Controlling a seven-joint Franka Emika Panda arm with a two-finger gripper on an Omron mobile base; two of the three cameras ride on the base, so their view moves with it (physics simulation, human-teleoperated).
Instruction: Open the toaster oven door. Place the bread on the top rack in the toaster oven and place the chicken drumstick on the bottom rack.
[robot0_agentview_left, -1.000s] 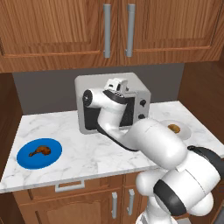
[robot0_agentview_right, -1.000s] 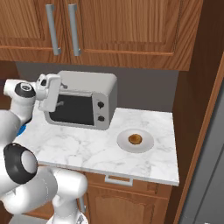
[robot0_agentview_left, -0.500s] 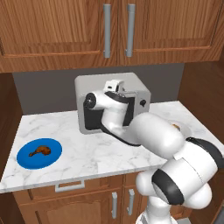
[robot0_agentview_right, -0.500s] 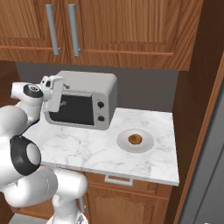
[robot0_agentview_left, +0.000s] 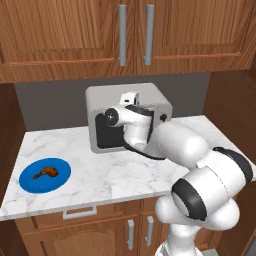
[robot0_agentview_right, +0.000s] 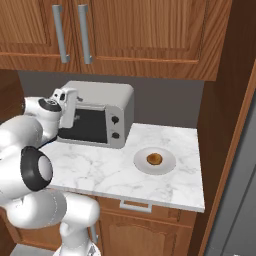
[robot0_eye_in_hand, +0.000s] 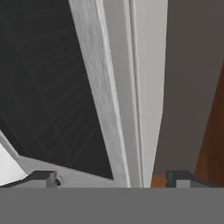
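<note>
Wooden cupboards hang over a white marble desk in a corner kitchen, and the silver oven sits at the back of it with its door shut. The claw is pressed up close to the oven's front near the top edge, spread wide with nothing in it; its two dark tips sit either side of a pale strip running along the edge of the dark glass, which looks to me like the door's handle or frame edge, though I can't tell which. Through the glass just ahead of the claw faint wire shelves show. The chicken leg lies on a blue plate well off to the claw's left, and the bun rests on a white plate well off to its right, past the oven. To open the door well, I'd say the claw should settle squarely around that strip before closing, then pull outward and downward in an arc, since the door is hinged along its bottom; a straight tug could slip off or drag the whole oven forward.
</note>
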